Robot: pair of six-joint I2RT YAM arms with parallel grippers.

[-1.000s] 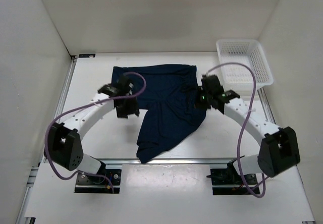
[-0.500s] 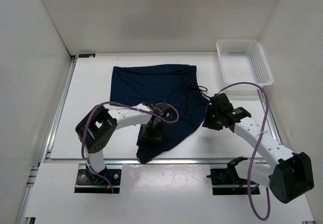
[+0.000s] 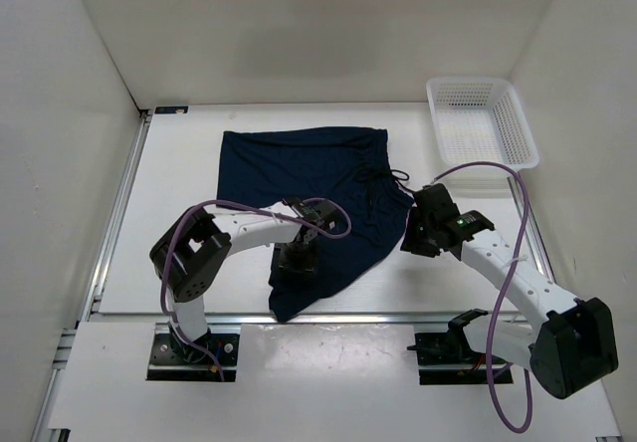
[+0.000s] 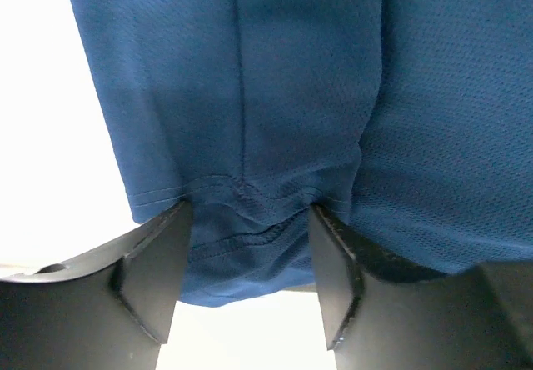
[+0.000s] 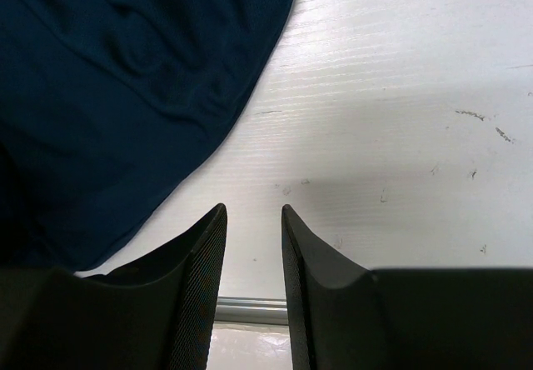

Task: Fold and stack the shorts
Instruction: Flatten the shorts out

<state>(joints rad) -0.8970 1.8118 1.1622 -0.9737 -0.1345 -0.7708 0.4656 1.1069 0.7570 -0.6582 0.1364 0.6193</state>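
I've got the left gripper [image 4: 250,213] spread around the hem of the navy shorts [image 4: 300,87], the right gripper [image 5: 253,212] barely parted and empty beside them; a shallow close could catch one layer and skew the fold.

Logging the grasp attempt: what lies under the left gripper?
The hem of the shorts lies there, puckered between the open fingers of the left gripper. White table shows beside the cloth. Whatever is beneath the fabric is covered.

White table [image 3: 179,183], navy shorts [image 3: 318,168] (rumpled) mid-table, white basket [image 3: 483,123] far right
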